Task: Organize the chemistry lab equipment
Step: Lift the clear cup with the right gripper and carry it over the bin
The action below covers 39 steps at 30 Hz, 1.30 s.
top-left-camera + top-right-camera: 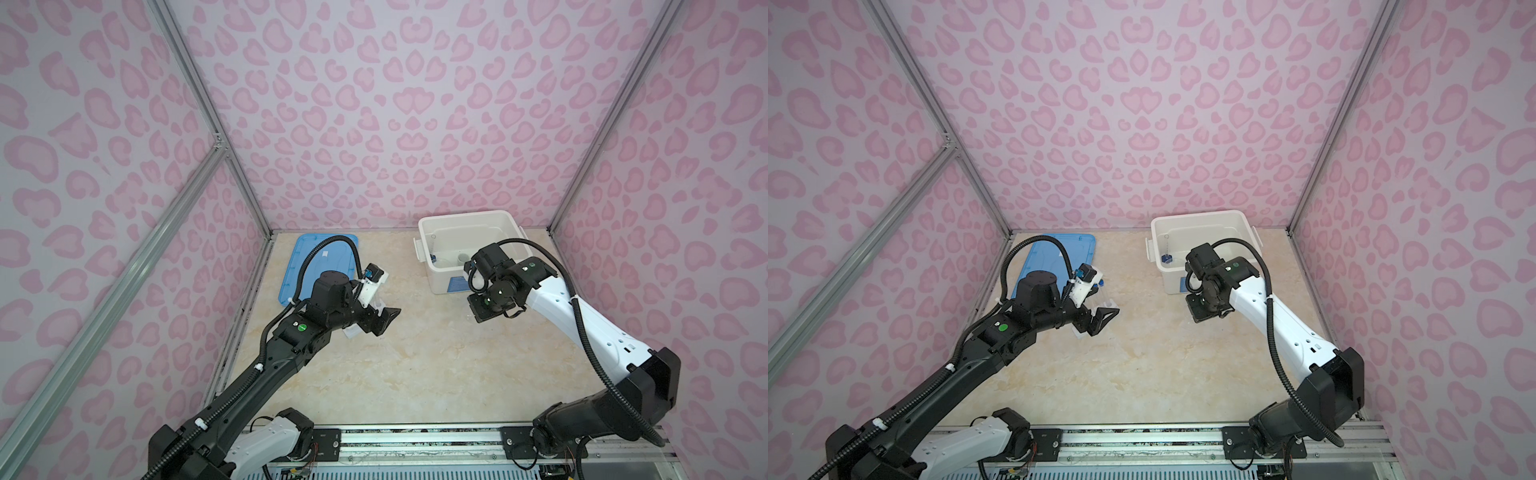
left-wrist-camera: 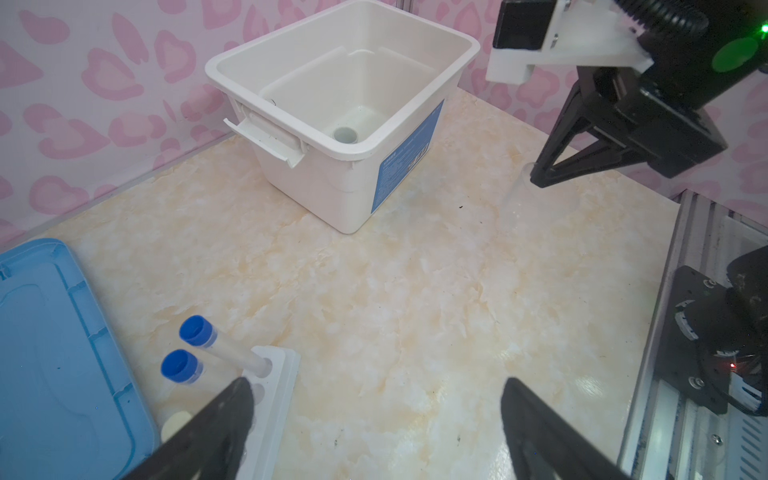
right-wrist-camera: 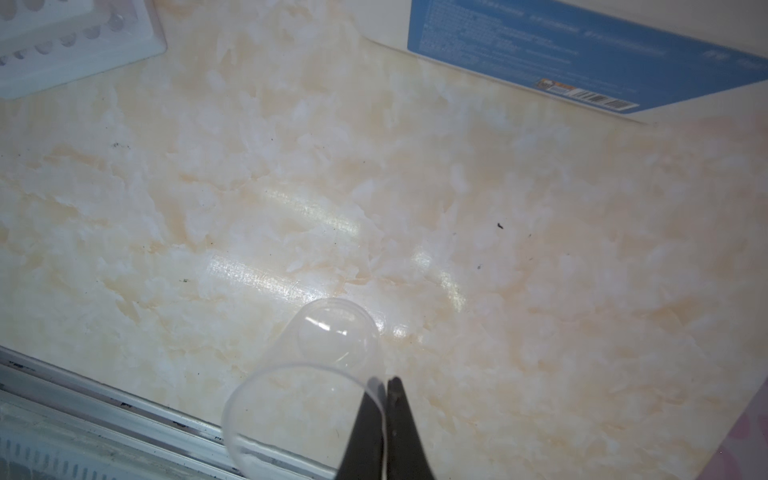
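Pink heart-patterned walls close in a marble-look table [image 1: 415, 374]. In both top views a white bin [image 1: 428, 232] stands open at the back, and its blue lid [image 1: 299, 266] lies flat well left of the bin. Inside the bin are a blue-based cylinder [image 1: 1166, 257] and a white cup [image 1: 463, 258]. The right gripper [image 1: 480, 312] points down just in front of the bin. The left gripper [image 1: 384, 322] hangs between bin and lid, nearer the lid.

From the left wrist, the left gripper's jaws stand wide with nothing between them. Just under them, well left of the bin, is the white rack [image 2: 276, 374]. It carries two blue-capped tubes [image 2: 197, 330] and a pale-capped one. I cannot tell whether the rack stands or lies on its side. Beside the bin's front corner a clear beaker [image 2: 517, 199] hangs from the right gripper's tips, above the table.

From the right wrist, the right gripper's jaws are closed on the thin wall at the clear beaker's open rim, one finger inside and one outside. Its flat bottom is aimed at the table in front of the bin's label.

I judge this a carry, to the rack or the bin; which one I cannot say. A pinch on one edge lets the beaker swing or slip, so travel should be slow and level. It should be lowered until the bottom is seated before the jaws part.
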Each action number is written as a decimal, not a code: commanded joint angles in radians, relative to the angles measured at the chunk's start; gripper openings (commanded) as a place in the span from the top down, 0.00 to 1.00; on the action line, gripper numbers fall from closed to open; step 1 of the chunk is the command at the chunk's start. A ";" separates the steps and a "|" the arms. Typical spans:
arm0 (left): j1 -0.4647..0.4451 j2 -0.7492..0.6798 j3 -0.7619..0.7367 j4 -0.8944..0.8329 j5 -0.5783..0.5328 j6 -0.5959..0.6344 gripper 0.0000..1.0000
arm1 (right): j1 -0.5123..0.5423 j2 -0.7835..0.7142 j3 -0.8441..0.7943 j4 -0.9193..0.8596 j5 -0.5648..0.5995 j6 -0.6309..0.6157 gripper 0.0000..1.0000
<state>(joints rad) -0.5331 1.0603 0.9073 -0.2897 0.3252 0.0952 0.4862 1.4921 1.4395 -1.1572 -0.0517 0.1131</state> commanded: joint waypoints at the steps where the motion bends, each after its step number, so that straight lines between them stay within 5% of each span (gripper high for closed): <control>1: 0.001 -0.011 0.001 0.012 -0.001 0.007 0.06 | -0.021 0.033 0.077 -0.055 0.056 -0.061 0.98; 39: 0.016 -0.039 -0.024 0.005 -0.051 0.017 0.06 | -0.347 0.609 0.777 0.063 0.085 -0.168 0.98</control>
<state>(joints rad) -0.5179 1.0283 0.8883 -0.2977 0.2687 0.1043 0.1478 2.0712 2.2036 -1.1061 0.0498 -0.0628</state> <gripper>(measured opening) 0.944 0.049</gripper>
